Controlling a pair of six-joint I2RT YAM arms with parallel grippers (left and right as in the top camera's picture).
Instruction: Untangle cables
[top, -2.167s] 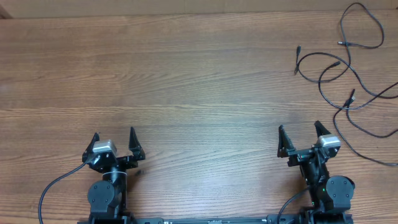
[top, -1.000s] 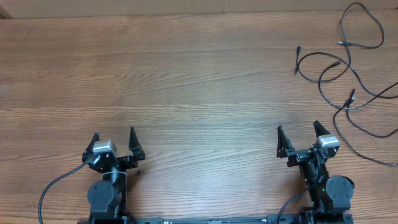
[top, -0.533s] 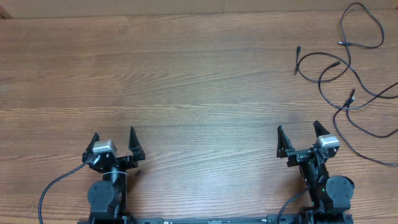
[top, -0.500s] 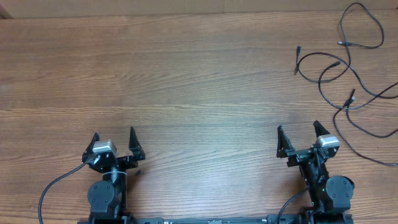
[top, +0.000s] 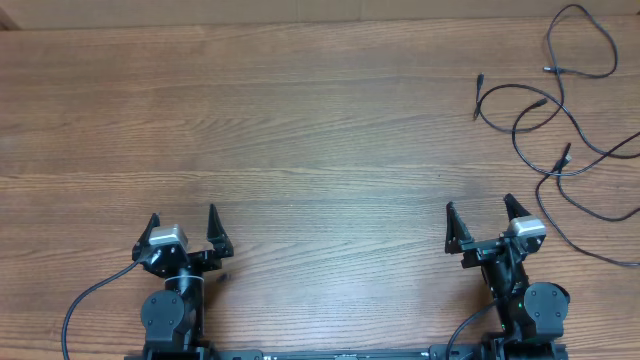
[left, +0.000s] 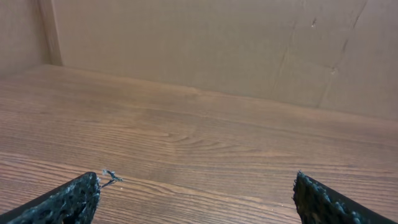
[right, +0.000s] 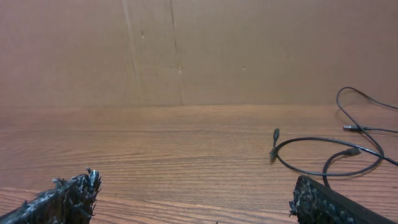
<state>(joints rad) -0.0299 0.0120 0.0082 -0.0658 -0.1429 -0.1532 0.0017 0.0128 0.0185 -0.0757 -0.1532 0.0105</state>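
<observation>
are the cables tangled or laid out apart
Tangled: the cables loop and cross one another at the far right corner of the table.

- Overhead: straight down on the whole table (top: 300, 120).
- Both wrists: low and close over it, facing the back wall (left: 186, 43).
- Shared by overhead and right wrist: cables (top: 563, 157).

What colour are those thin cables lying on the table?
The cables are black; the overhead view shows them best.
</observation>
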